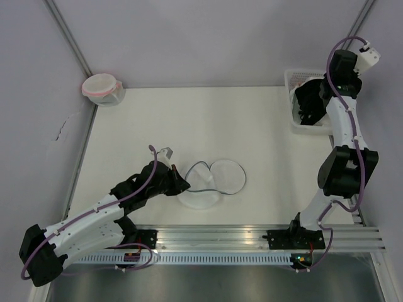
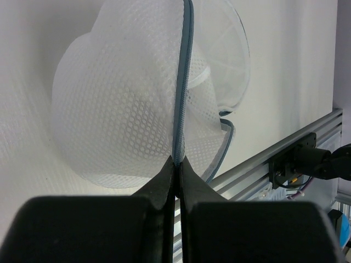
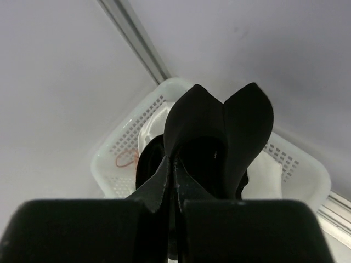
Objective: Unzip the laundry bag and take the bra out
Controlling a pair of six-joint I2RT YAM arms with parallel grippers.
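Note:
The laundry bag (image 1: 204, 192) lies near the table's front edge as a round white mesh pouch with a grey-blue rim, its round flap (image 1: 228, 175) folded open to the right. My left gripper (image 1: 184, 185) is shut on the bag's rim at its left side. In the left wrist view the fingertips (image 2: 176, 161) pinch the grey-blue zip rim (image 2: 184, 82) and the mesh (image 2: 120, 109) bulges up. My right gripper (image 1: 339, 75) is shut on the black bra (image 1: 303, 116) above the white basket. In the right wrist view the bra (image 3: 219, 131) hangs from the jaws (image 3: 174, 161).
The white slotted basket (image 1: 293, 78) stands at the back right and holds white cloth (image 3: 263, 175) and a dark item. A round white pouch with a pink rim (image 1: 101, 87) sits at the back left corner. A metal rail (image 1: 252, 236) runs along the near edge.

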